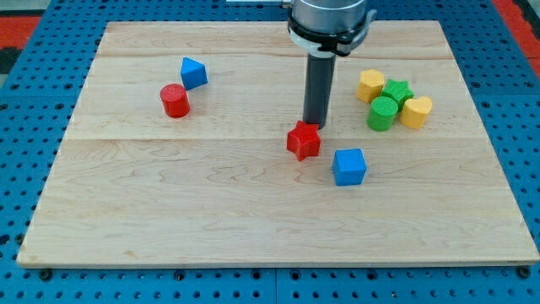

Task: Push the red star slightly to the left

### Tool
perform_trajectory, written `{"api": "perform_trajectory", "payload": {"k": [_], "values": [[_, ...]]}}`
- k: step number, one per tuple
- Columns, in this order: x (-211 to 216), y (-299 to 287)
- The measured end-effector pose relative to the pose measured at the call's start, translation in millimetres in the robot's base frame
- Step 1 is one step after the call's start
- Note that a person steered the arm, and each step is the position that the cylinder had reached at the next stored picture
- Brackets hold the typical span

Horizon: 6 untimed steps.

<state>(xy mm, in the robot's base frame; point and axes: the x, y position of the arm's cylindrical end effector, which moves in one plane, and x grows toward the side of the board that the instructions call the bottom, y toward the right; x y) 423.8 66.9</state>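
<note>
The camera view shows a pale wooden board [253, 211] lying on a blue pegboard surface [34, 101]. The arm comes down from the view's top, its grey and black housing [329, 21] ending in a straight dark rod [318, 84]. There is no pincer on this arm, so nothing here can be open, closed or gripping; the rod is the only working end.

My tip [315, 127] sits just behind the red star [304, 140], at the star's upper right edge as the view has it. The tip appears to touch the star or stand right against it; the exact contact cannot be made out.

The red star lies near the middle of the board, a little to the view's right of centre. Just beside it, toward the view's lower right, is a blue cube [349, 166], close to the star but apart from it.

Toward the view's upper left, well apart from the star, stand a red cylinder [175, 100] and, just beside it to the upper right, a blue block [193, 73] with a wedge-like, triangular top.

At the view's right is a tight cluster of four blocks: a yellow block [369, 85] at the upper left of the cluster, a green star [396, 90] next to it, a green cylinder [382, 113] below them, and another yellow block [416, 111] at the right. They touch or nearly touch one another. The tip is well apart from this cluster.
</note>
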Motion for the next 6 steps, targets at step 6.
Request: {"api": "perform_trajectory", "payload": {"k": [6], "values": [[36.5,-24.1]]}}
